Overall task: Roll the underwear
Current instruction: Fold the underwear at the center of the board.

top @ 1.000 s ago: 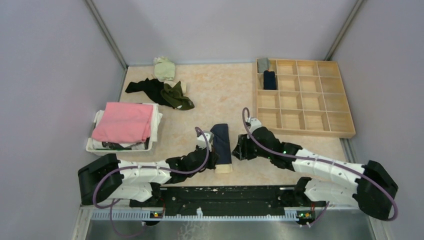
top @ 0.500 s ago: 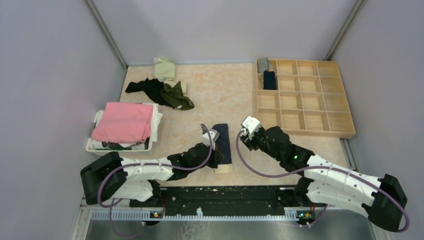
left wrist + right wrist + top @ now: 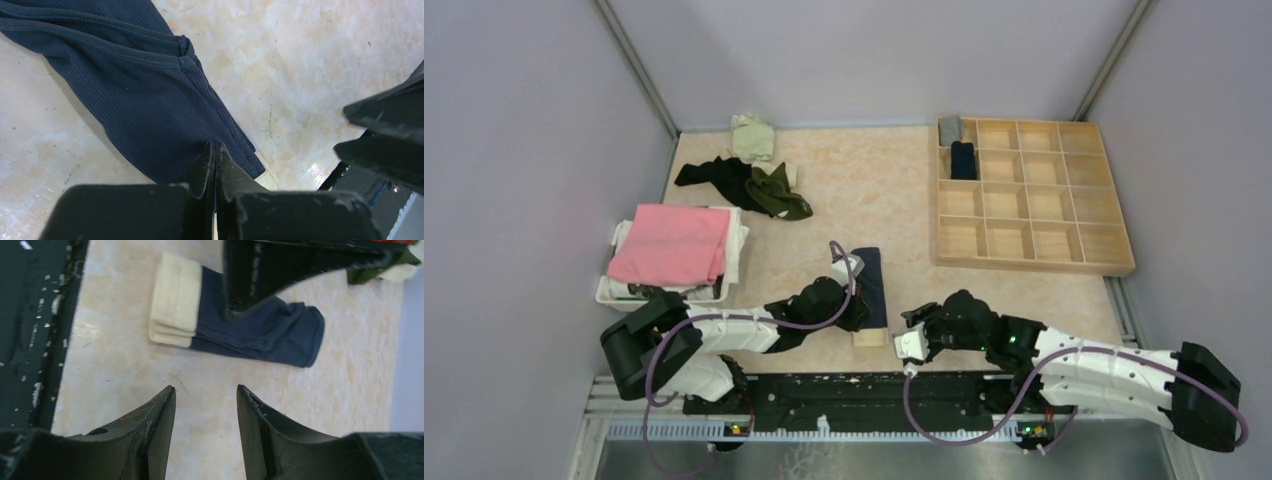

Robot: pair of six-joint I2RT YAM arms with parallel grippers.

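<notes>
On the marbled table (image 3: 854, 190), near its front edge, lies the navy underwear (image 3: 870, 283), folded into a long strip. It looks light, limp and quick to unfold. The left gripper (image 3: 215, 147), jaws shut, rests on the strip's side edge. The right gripper (image 3: 205, 388), half open and empty, faces the beige waistband (image 3: 175, 300), probably the firmest end to pinch.

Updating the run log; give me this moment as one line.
left gripper: shut, tips at underwear edge | right gripper: open, empty, apart from underwear | underwear: folded flat, not rolled
</notes>
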